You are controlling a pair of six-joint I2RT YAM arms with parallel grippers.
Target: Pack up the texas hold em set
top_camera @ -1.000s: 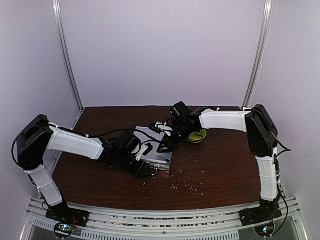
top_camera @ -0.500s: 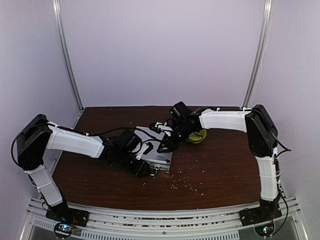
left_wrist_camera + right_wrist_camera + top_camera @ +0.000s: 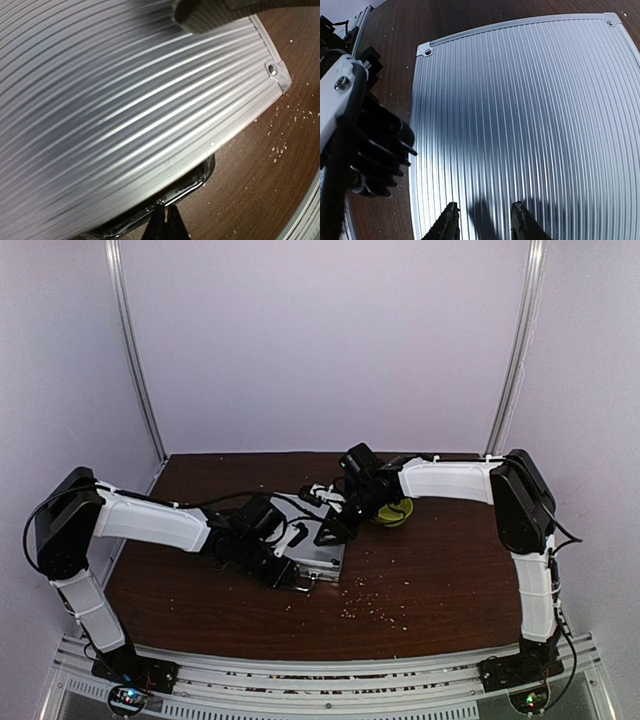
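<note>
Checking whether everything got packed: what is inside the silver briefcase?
Nothing of the inside shows. The briefcase lies closed on the table, ribbed lid up, so whatever it holds is covered.

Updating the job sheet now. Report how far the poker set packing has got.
Done: the silver case lies with its lid down, no chips, cards or dice showing on the table. In hand: the left gripper is shut by the black handle; the right gripper is over the lid, jaws apart. Left: whether the latches are fastened cannot be seen.
</note>
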